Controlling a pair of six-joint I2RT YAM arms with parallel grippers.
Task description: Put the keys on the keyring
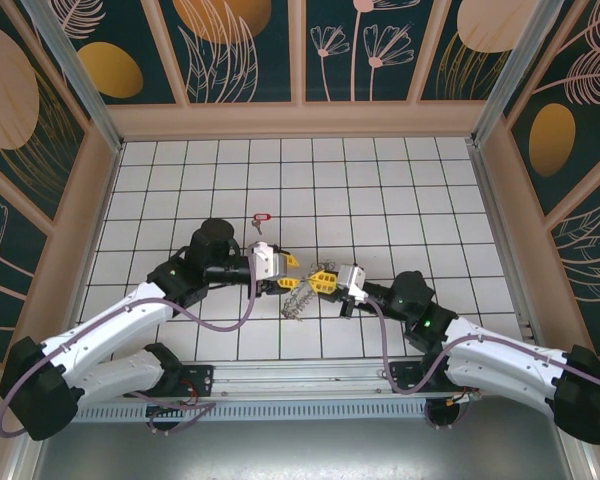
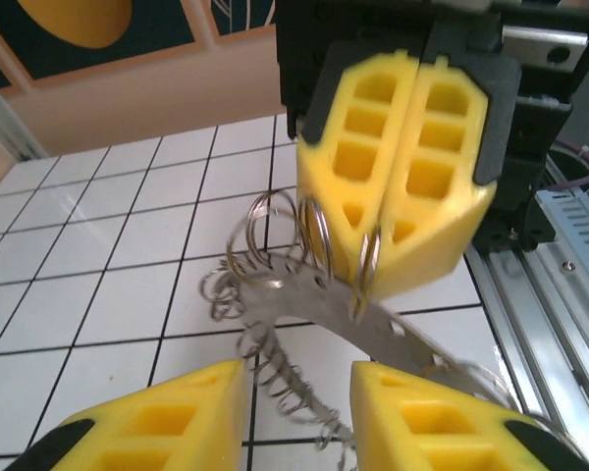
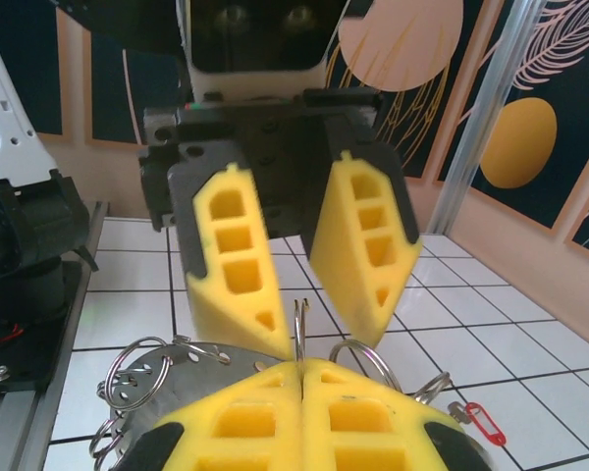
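The keyring [image 1: 297, 298], a flat grey metal disc fringed with small split rings, hangs tilted above the tiles between my two grippers. My right gripper [image 3: 302, 367] is shut on one upright split ring [image 3: 299, 329] at the disc's rim [image 3: 167, 365], and holds the disc up. My left gripper [image 2: 296, 381] faces it with jaws apart, its fingers [image 3: 234, 257] on either side of the pinched ring and not touching it. The disc [image 2: 373, 329] runs just past the left fingertips. The keys [image 1: 259, 222], one small silvery key with a red tag [image 3: 481, 422], lie on the tiles behind the left gripper.
White tiled floor [image 1: 380, 190] with wooden walls on three sides. A metal rail [image 1: 310, 375] runs along the near edge by the arm bases. The two wrists stand very close together over the keyring.
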